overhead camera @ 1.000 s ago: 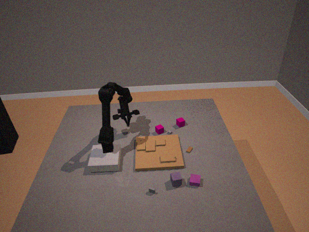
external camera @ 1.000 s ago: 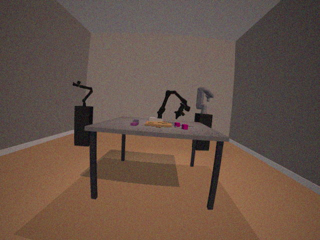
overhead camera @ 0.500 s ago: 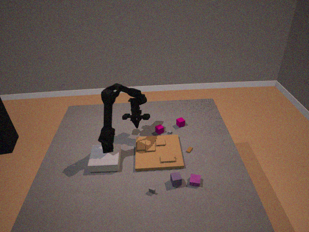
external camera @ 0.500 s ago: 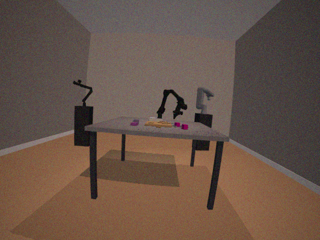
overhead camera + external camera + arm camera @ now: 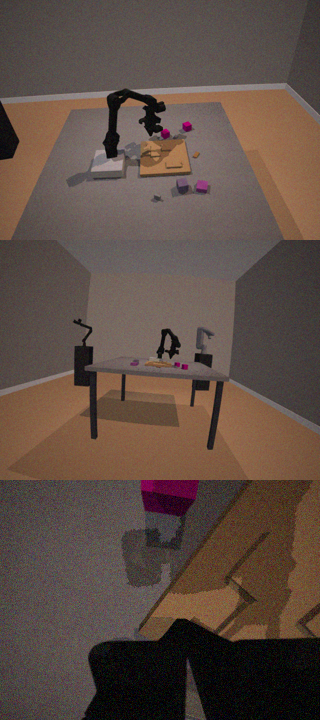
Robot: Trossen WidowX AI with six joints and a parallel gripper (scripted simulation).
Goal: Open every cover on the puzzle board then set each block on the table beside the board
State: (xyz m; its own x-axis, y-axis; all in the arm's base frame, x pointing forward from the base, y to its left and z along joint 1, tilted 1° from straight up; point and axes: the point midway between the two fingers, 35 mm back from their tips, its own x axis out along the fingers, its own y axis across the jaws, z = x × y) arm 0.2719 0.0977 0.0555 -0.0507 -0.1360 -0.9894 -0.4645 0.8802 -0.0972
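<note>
My gripper is shut and empty, above the far left part of the orange puzzle board. Three flat covers lie in the board's far half: a left one, a middle one and a right one. A fourth cover lies near the front right. Shadow blurs them, and I cannot tell how far each is open. Two magenta blocks stand on the table behind the board. A greyish purple block and a pink-purple block stand in front.
A small orange piece lies right of the board. A small grey piece lies in front of it. The arm's white base stands left of the board. Two other arms stand on black pedestals beyond the table.
</note>
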